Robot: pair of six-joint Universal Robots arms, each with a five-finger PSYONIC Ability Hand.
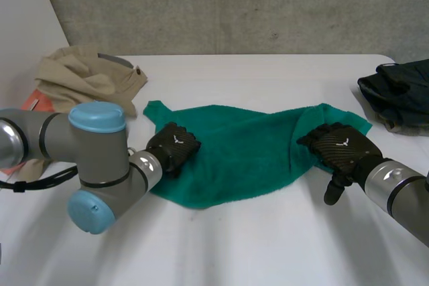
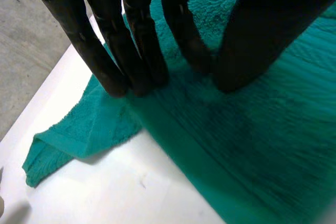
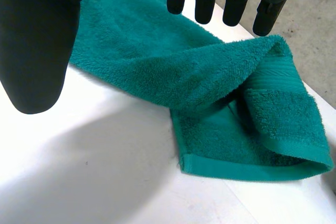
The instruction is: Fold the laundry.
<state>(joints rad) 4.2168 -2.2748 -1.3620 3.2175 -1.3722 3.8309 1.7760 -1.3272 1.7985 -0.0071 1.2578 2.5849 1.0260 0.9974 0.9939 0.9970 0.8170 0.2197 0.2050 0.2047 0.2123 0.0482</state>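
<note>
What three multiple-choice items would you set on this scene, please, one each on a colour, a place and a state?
1. What colour is the towel?
A. white
B. green
C. red

2. Where does the beige garment lie?
A. at the table's far left corner
B. on the towel
C. at the near edge

3. How does the left hand stand?
A. lifted clear of the towel
B. curled round the garment
C. fingers straight, tips pressing the towel

Answers:
1 B: the head view shows it green.
2 A: it lies beyond the left arm.
3 C: the left wrist view shows the straight fingers' tips on the cloth.
</note>
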